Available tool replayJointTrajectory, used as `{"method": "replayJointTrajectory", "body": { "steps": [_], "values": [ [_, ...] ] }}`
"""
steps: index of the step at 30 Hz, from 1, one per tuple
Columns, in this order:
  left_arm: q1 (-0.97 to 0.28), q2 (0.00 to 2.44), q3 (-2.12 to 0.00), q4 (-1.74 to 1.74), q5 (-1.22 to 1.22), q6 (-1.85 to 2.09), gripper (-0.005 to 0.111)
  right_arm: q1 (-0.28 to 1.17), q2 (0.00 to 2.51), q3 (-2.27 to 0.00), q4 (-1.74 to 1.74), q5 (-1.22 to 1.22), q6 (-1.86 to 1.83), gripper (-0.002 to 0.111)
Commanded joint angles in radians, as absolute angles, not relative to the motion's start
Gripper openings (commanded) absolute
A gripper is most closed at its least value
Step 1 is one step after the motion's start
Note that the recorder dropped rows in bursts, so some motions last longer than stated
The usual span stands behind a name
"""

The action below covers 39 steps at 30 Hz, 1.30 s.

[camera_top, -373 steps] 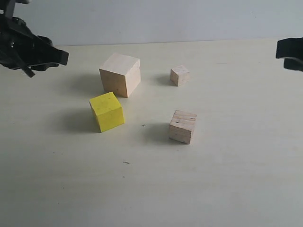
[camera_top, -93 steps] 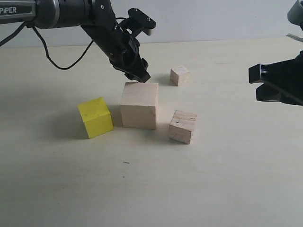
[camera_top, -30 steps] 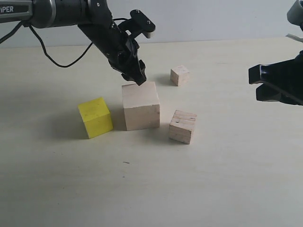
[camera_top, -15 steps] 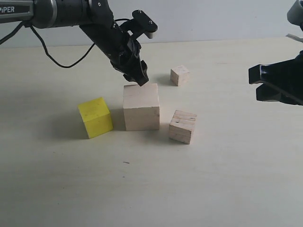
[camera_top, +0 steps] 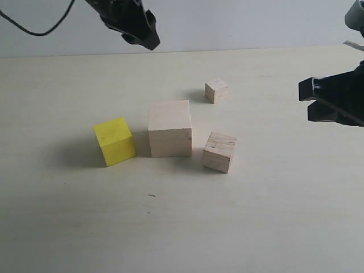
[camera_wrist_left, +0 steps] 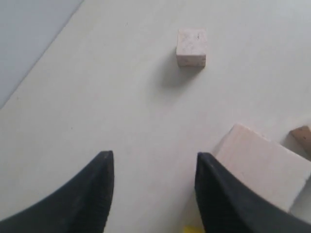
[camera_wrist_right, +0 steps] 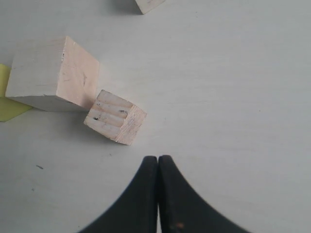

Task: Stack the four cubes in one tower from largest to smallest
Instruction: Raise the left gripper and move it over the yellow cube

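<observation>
One grooved wooden cube [camera_top: 219, 152]

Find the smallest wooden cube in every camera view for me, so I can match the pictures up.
Exterior view: the smallest cube stands alone, behind and right of the large pale cube.
Left wrist view: whole, out beyond the open fingers, apart from the large pale cube.
Right wrist view: only a corner, cut by the frame edge, beyond the grooved cube.
Shared landmark: the large pale cube.

Left arm [camera_top: 124, 18] mostly cropped, yellow cube [camera_wrist_right: 7, 107] perhaps half cut off
</observation>
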State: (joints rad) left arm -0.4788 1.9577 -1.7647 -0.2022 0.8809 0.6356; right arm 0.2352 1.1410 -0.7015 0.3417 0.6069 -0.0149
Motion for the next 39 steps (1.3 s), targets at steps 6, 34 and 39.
{"method": "replayJointTrajectory", "body": {
  "steps": [6, 34, 39],
  "values": [
    [-0.376, 1.815, -1.752, -0.217, 1.185, 0.477, 0.045, 0.239, 1.139, -0.705, 0.340, 0.602, -0.043, 0.000],
    [-0.371, 1.706, -1.251, -0.276, 0.917, 0.796, 0.077, 0.239, 1.139, -0.705, 0.342, 0.601, -0.053, 0.000],
    [-0.371, 1.778, -1.251, -0.279, 0.807, 0.934, 0.077, 0.239, 1.139, -0.705, 0.346, 0.596, -0.053, 0.000]
  ]
}}
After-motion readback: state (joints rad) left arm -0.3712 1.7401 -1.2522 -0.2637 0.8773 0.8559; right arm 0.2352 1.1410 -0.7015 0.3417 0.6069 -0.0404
